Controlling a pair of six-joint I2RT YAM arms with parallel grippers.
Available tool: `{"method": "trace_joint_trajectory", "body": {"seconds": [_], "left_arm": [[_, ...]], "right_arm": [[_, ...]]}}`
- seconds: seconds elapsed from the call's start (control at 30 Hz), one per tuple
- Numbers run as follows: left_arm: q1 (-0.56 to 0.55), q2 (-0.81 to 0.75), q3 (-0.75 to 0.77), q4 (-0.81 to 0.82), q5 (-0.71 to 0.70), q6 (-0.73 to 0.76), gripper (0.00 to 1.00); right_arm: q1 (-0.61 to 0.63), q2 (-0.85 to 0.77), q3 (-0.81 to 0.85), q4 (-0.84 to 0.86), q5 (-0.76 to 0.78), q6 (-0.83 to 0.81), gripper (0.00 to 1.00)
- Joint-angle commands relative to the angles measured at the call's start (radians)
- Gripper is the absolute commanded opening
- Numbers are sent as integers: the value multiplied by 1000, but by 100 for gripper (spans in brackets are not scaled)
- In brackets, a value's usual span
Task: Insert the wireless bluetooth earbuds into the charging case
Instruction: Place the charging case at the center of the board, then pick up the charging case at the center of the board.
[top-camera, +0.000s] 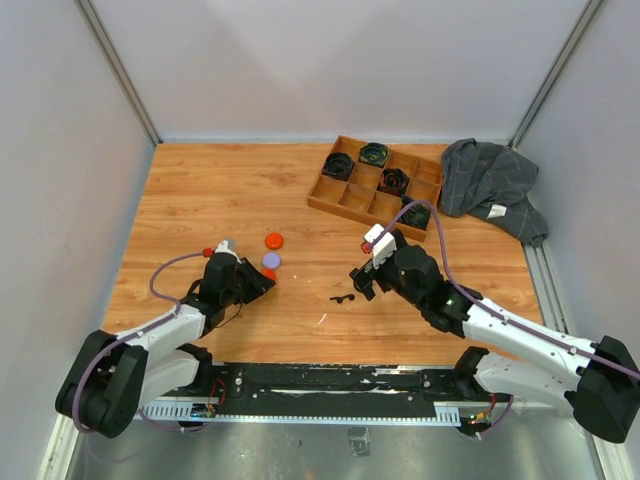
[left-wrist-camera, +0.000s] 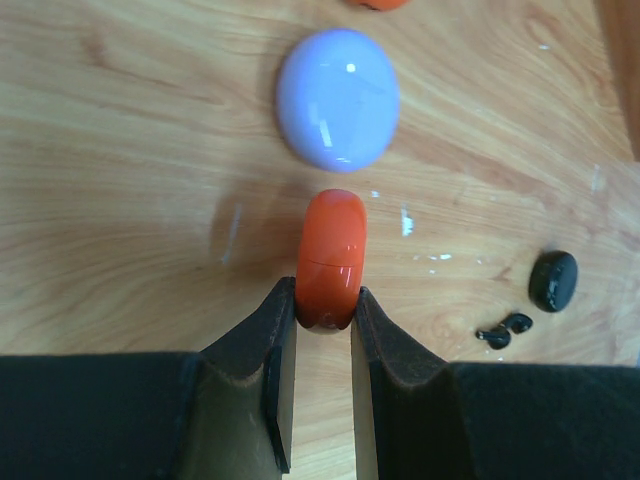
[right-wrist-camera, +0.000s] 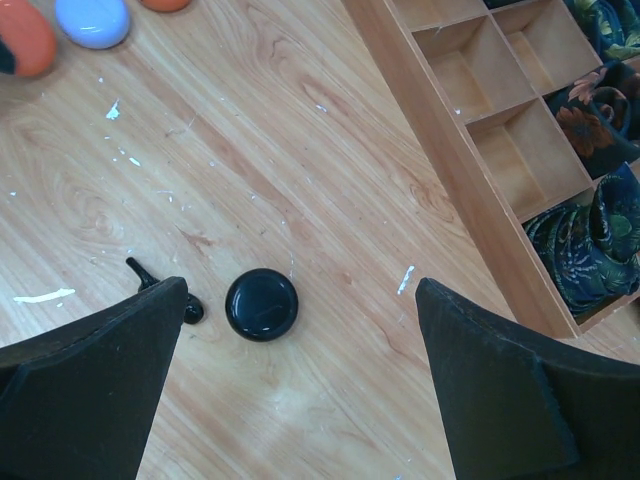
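My left gripper (top-camera: 262, 281) (left-wrist-camera: 323, 300) is shut on an orange round case (left-wrist-camera: 333, 260), held on edge just over the table. A lilac case (left-wrist-camera: 338, 98) (top-camera: 271, 260) lies just beyond it, and a second orange case (top-camera: 274, 240) lies farther back. Two tiny black earbuds (top-camera: 343, 298) (left-wrist-camera: 505, 330) lie next to a black round case (right-wrist-camera: 262, 305) (left-wrist-camera: 553, 280). My right gripper (top-camera: 362, 283) (right-wrist-camera: 305, 292) is open and empty above the black case, with one black earbud (right-wrist-camera: 190, 312) at its left finger. No orange or lilac buds show.
A wooden compartment tray (top-camera: 350, 214) (right-wrist-camera: 440, 150) holding dark coiled items stands at the back right. A grey checked cloth (top-camera: 490, 185) lies beside it at the right wall. Walls close the table on three sides.
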Motion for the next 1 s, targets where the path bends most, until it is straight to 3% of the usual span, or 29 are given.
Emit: {"method": "trace_joint_trajectory", "body": {"seconds": [0.0, 0.2, 0.37, 0.63, 0.83, 0.97], "left_arm": [[47, 55, 29, -11, 12, -42, 18], [105, 126, 58, -6, 9, -23, 30], [122, 96, 68, -59, -28, -20, 59], [122, -36, 92, -204, -126, 30, 90], [114, -124, 139, -299, -138, 93, 97], [18, -163, 154, -286, -178, 142, 97]], "right_arm": [[-10, 0, -7, 36, 57, 26, 99], [-9, 21, -2, 34, 50, 39, 98], [-10, 33, 13, 14, 57, 47, 99], [-12, 63, 48, -22, 73, 79, 99], [-29, 161, 141, -169, 88, 154, 98], [-38, 229, 199, -264, 87, 211, 95]]}}
